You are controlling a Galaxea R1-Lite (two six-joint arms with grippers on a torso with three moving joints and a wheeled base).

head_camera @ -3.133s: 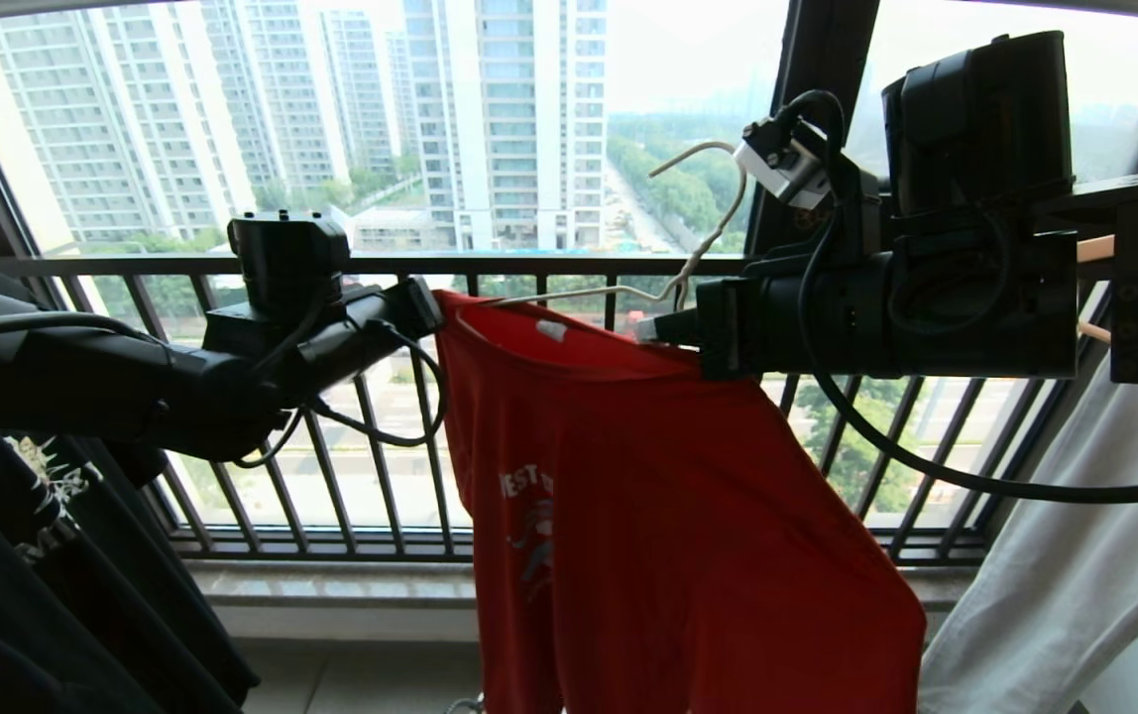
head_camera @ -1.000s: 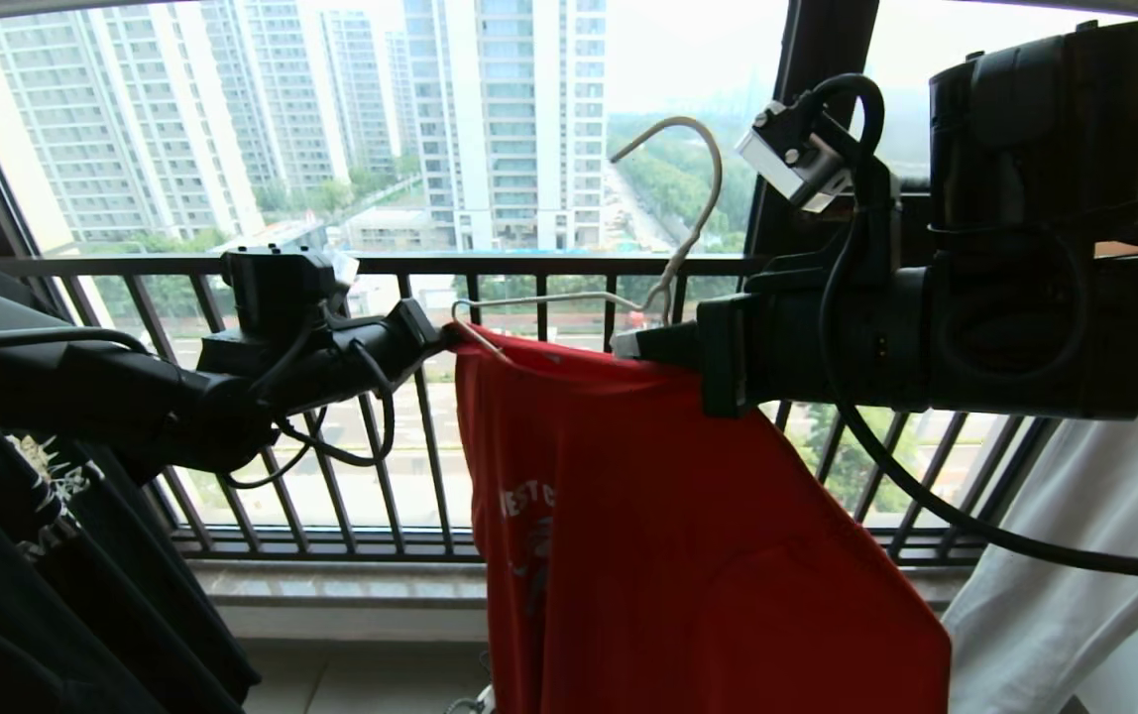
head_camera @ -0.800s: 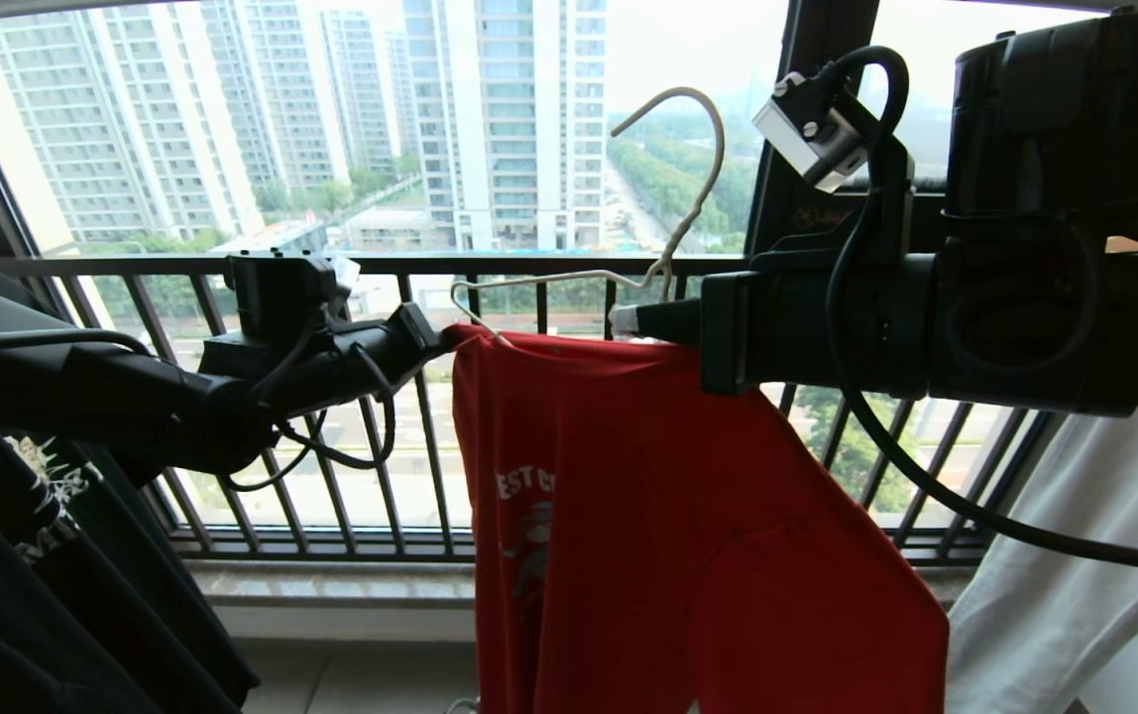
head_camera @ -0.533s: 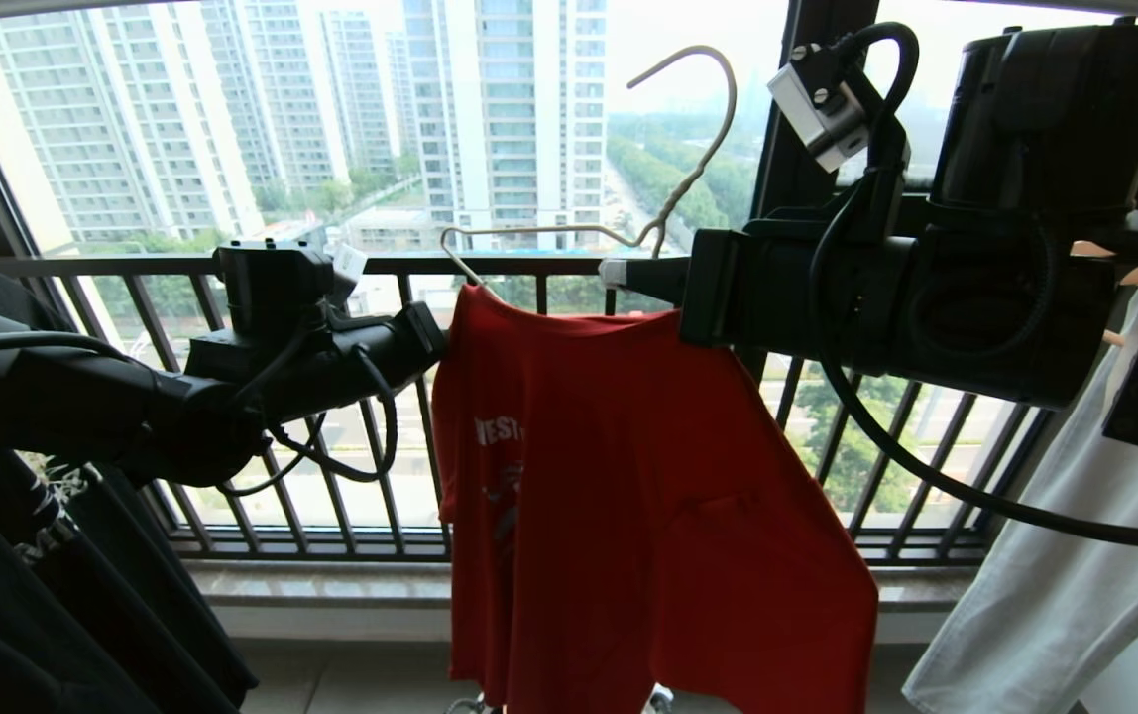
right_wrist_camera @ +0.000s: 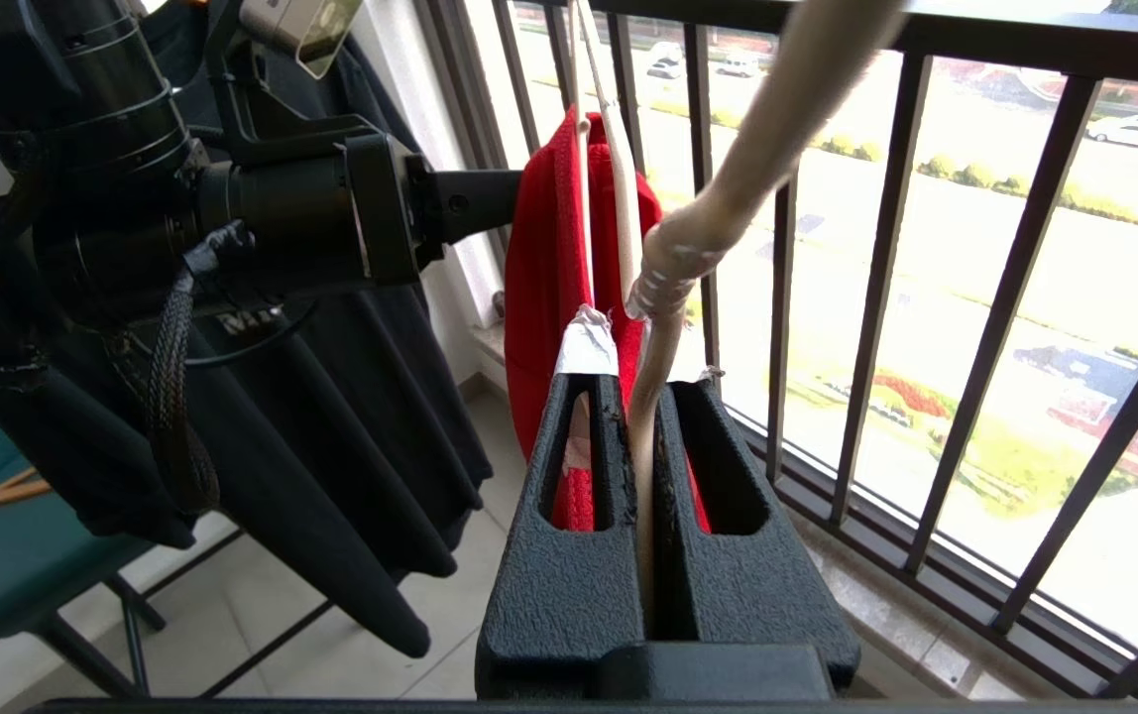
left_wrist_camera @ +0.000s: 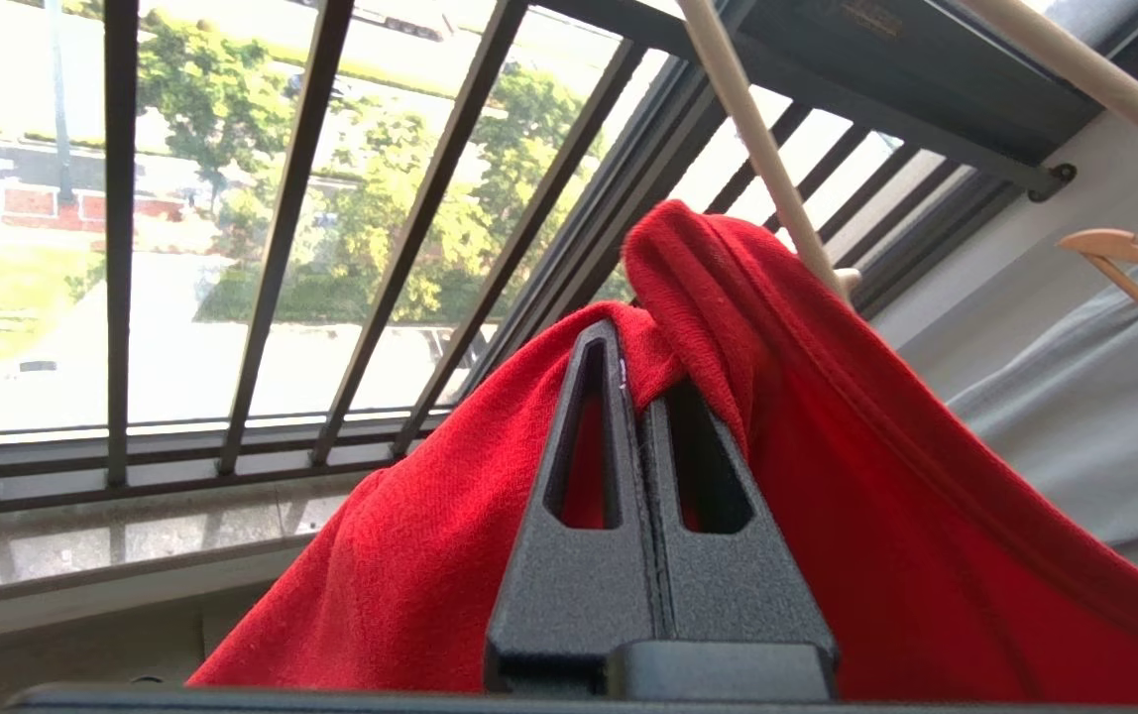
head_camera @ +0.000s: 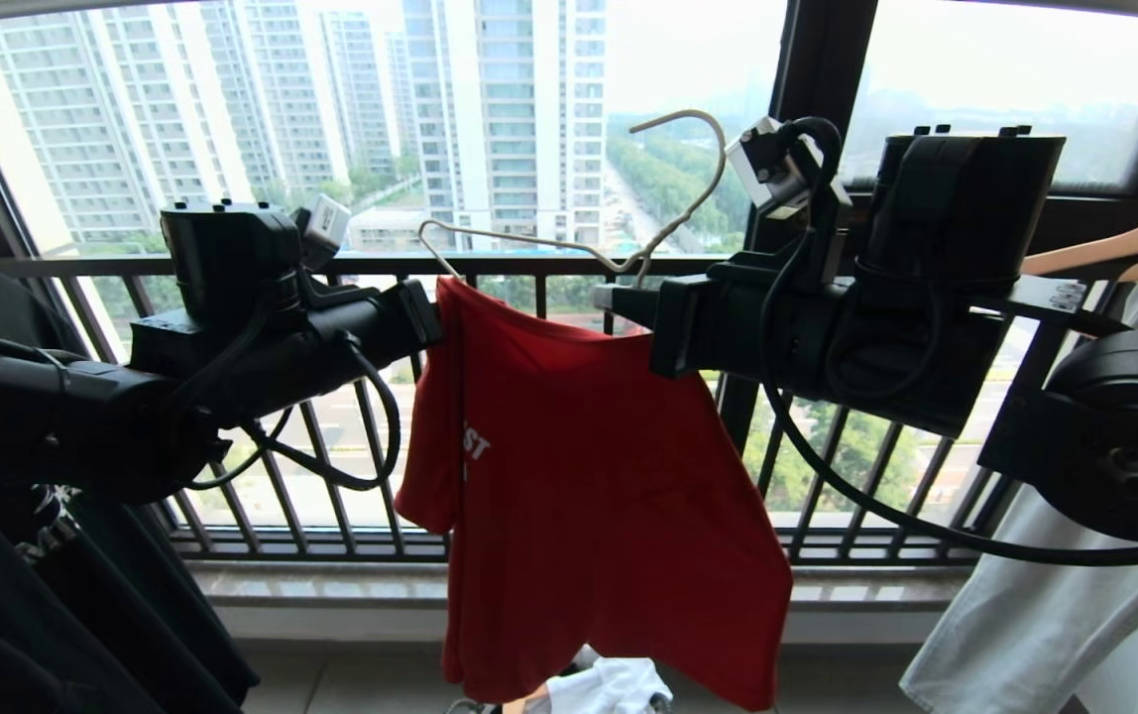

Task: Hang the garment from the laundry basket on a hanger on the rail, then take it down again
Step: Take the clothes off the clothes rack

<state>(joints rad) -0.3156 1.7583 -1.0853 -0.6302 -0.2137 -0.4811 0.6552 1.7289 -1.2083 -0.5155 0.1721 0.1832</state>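
Head view: we hold the red garment (head_camera: pixel 589 476) on the white wire hanger (head_camera: pixel 569 238) between both arms, in front of the window railing (head_camera: pixel 549 264).
Here our left gripper (head_camera: pixel 427 309) meets the shirt's shoulder edge and our right gripper (head_camera: pixel 609 297) sits under the hanger's neck; a black T-shirt (head_camera: pixel 44 595) hangs far left, a pale grey garment (head_camera: pixel 1055 615) far right. Left wrist view: our fingers (left_wrist_camera: pixel 589 436) are pressed together, pinching a fold of red cloth just beside the hanger arm. Right wrist view: our fingers (right_wrist_camera: pixel 589 446) clamp the hanger's wire below its twisted neck, the shirt hanging just beyond.
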